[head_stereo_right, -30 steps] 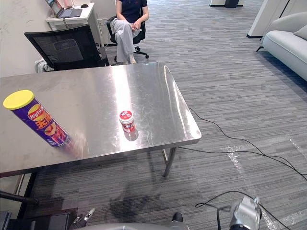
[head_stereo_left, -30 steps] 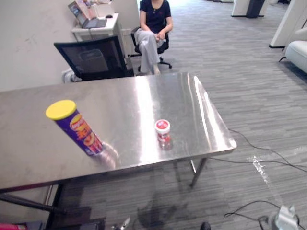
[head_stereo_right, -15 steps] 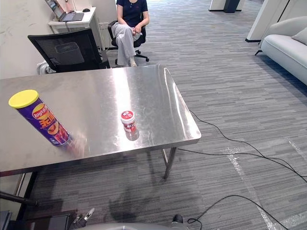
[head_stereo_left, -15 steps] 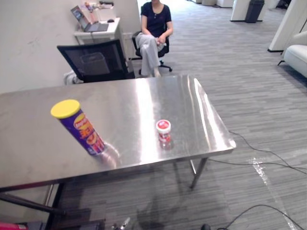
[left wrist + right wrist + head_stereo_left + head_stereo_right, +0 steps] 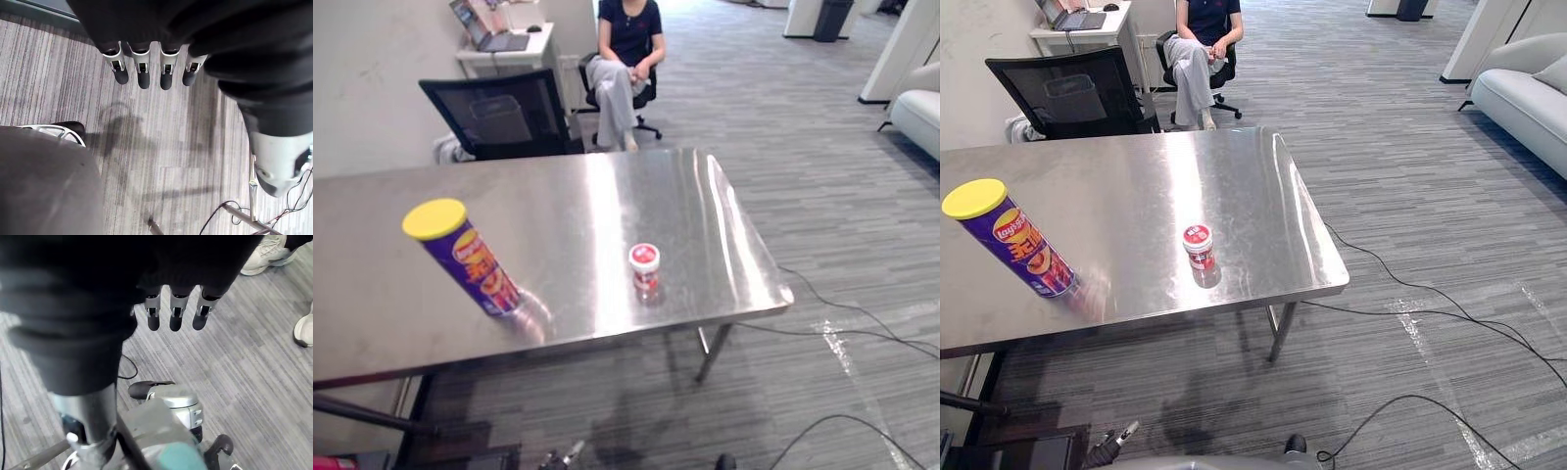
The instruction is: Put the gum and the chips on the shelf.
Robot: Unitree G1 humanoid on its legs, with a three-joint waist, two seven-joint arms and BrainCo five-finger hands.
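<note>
Left hand (image 5: 143,72), right hand (image 5: 175,313), seemingly relaxed, palms hidden

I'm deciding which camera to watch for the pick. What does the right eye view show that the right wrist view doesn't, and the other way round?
Right eye view: the chips can and the gum jar standing apart on the steel table, plus an office chair, a seated person and a sofa. Right wrist view: the right hand, fingers straight and holding nothing, and a person's shoes. Shared: the grey striped carpet.
</note>
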